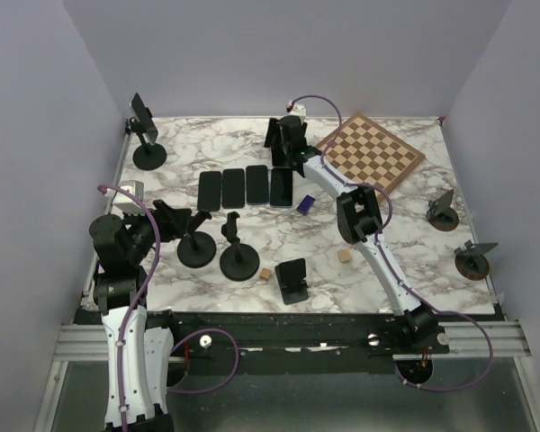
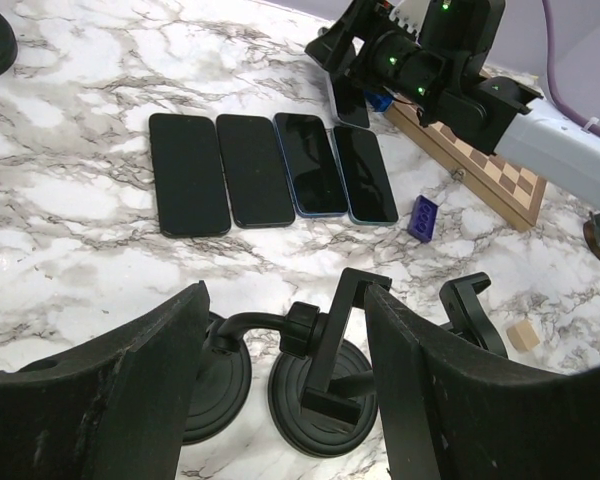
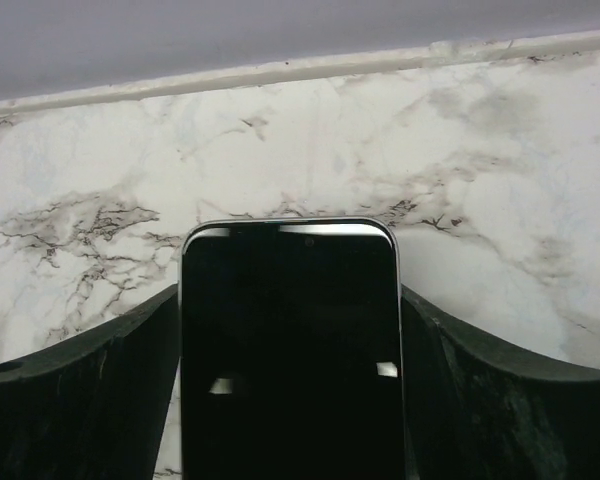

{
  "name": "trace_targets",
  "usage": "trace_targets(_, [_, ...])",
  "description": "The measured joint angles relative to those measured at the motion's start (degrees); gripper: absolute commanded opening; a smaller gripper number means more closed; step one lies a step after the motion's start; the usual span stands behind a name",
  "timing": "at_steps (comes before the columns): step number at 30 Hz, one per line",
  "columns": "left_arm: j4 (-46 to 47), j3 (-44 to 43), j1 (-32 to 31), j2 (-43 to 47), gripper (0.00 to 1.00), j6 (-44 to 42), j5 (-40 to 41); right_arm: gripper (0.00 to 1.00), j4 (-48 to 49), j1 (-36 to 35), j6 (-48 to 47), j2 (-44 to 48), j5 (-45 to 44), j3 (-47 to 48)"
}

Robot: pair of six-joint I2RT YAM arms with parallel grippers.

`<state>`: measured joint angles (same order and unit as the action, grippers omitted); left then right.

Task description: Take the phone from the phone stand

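A dark phone [image 3: 290, 350] with a silver rim stands between the fingers of my right gripper [image 3: 290, 300], which are opening at both its long sides. In the top view this gripper [image 1: 286, 148] is at the far middle of the table, just behind a row of several phones [image 1: 245, 187] lying flat. Another phone [image 1: 142, 112] sits upright on a round-based phone stand [image 1: 149, 157] in the far left corner. My left gripper [image 1: 175, 219] hangs open over two empty black stands [image 2: 325, 395] [image 2: 212, 385], holding nothing.
A chessboard [image 1: 371, 148] lies at the far right. A blue brick [image 1: 305, 205] and two small wooden cubes [image 1: 345, 256] [image 1: 265, 274] lie mid-table. A flat black stand [image 1: 292, 281] sits near the front edge, and two more stands [image 1: 443, 214] [image 1: 473, 261] are at the right.
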<state>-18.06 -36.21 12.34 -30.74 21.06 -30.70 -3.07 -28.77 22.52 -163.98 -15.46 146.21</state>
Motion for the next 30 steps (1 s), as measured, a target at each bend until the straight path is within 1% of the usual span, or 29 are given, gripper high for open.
trace_targets(2, [0.02,0.00,0.00,-0.04,0.72,0.00,0.00,1.00,0.17,0.00,0.07,-0.02,-0.11,0.09])
trace_targets(13, [0.48,0.00,0.94,-0.61,0.72,0.04,-0.04,1.00,-1.66,0.00,-0.39,-0.22,0.15,1.49])
trace_targets(17, [0.98,0.00,2.05,-0.61,0.75,0.02,0.00,1.00,-6.23,0.02,-1.46,2.38,2.51,1.07])
trace_targets(20, [1.36,0.00,2.36,-0.61,0.77,0.35,0.17,1.00,-10.45,0.00,-2.08,8.50,5.38,-2.36])
trace_targets(25, [1.05,-1.36,2.40,-1.11,0.78,2.84,1.53,1.00,-15.50,0.00,-2.34,25.35,12.04,-10.29])
trace_targets(28, [0.24,-4.94,2.56,-2.80,0.78,4.83,3.58,1.00,-15.39,0.00,-1.51,38.40,17.14,-19.63])
trace_targets(30, [-0.13,-8.44,2.60,-4.98,0.78,6.40,4.81,1.00,-13.25,0.00,-0.42,47.80,20.39,-29.68])
